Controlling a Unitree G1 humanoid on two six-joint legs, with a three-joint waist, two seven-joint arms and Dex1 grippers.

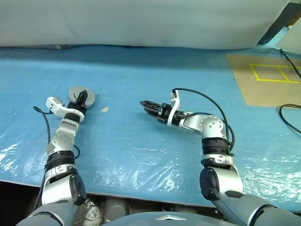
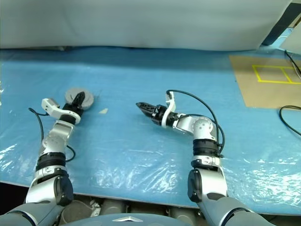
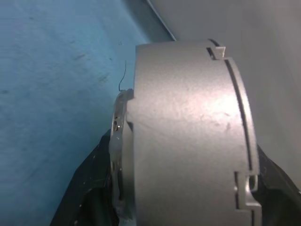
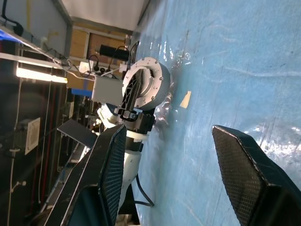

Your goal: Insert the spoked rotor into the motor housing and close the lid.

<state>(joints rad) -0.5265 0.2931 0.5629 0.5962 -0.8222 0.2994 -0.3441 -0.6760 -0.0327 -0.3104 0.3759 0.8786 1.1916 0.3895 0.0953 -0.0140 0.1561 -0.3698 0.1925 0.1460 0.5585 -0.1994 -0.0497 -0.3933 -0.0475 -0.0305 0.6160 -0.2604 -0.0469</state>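
**A:** The motor housing (image 3: 188, 136) is sitting in our left gripper (image 1: 83, 98), out over the left side of the blue worktop (image 1: 150, 141). The jaws are clamped across its flat faces. From the left wrist view we see the grey side wall with its seam and notches, so it looks like the lid is on already, though we can't see inside.

**B:** Agreed. Looks like cast metal to us, so we're guessing stiff and fairly heavy for its size. Nothing that squashes. The matte wall probably isn't too slippery, but it's round, so it could roll or pivot in a two-finger pinch.

**A:** So we'd keep hold face to face like now, with the pads well in from the rim. Gripping across the curved wall seems riskier.

**B:** And our right gripper (image 1: 146, 104)? Its jaws are apart with nothing between them, hovering mid-worktop, well apart from the housing.
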